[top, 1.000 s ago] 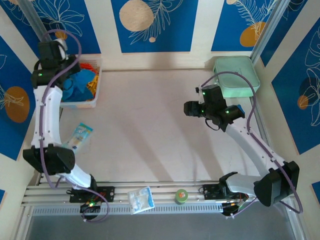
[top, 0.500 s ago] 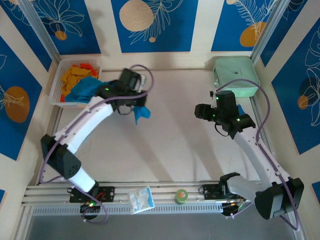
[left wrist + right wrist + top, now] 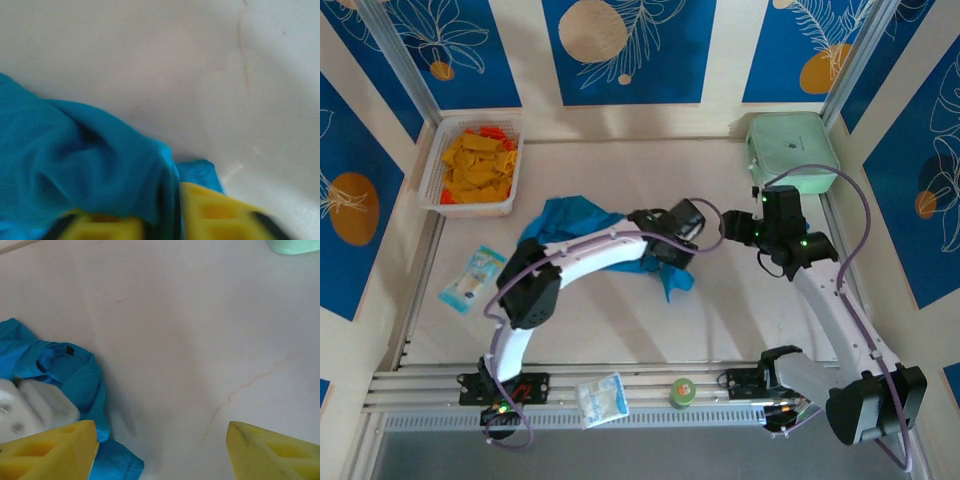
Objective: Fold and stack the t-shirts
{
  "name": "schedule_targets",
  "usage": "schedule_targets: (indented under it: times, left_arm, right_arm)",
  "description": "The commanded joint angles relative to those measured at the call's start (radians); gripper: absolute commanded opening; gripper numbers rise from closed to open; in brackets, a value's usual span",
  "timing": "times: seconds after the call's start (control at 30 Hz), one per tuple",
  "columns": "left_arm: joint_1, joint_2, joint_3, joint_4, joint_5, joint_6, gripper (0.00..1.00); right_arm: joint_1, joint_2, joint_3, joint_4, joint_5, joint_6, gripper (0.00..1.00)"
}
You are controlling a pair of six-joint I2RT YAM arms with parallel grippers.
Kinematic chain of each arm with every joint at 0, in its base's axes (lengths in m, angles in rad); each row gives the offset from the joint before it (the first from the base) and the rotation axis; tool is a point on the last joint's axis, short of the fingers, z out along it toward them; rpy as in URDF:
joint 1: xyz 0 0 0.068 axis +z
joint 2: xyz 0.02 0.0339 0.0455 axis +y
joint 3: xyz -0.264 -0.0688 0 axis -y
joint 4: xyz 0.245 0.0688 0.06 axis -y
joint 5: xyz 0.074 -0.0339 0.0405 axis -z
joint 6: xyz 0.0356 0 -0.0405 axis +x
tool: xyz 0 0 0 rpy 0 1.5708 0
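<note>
A teal-blue t-shirt (image 3: 565, 222) lies crumpled across the middle of the table, trailing from left of centre to under my left gripper (image 3: 676, 262). That gripper is shut on a fold of the shirt (image 3: 100, 170), the cloth pinched between its yellow fingers (image 3: 215, 210). A loose end of the t-shirt (image 3: 677, 281) hangs below the gripper. My right gripper (image 3: 732, 228) hovers just right of the left one, open and holding nothing. In the right wrist view its yellow fingertips (image 3: 55, 447) stand wide apart above the bare table, the shirt (image 3: 75, 375) at the left.
A white basket (image 3: 432, 185) of orange cloth sits at the back left. A mint-green case (image 3: 794, 150) is at the back right. A small clear packet (image 3: 473, 277) lies at the left, another packet (image 3: 601, 397) and a green roll (image 3: 682, 392) on the front rail.
My left arm has swept from the basket to the table centre, dragging the teal shirt out and to the right. The right gripper edged slightly to the right.
</note>
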Motion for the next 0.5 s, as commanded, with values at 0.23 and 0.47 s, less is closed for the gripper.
schedule_targets:
  times: [0.23, 0.47]
  left_arm:
    - [0.012, -0.240, -0.050, -0.141, -0.301, -0.062, 0.94]
    - [0.221, -0.557, -0.292, -0.294, -0.300, -0.224, 0.94]
  right_arm:
    - [0.022, 0.014, 0.068, -0.079, -0.003, -0.031, 0.71]
    - [0.318, 0.248, 0.192, -0.028, 0.043, -0.252, 0.74]
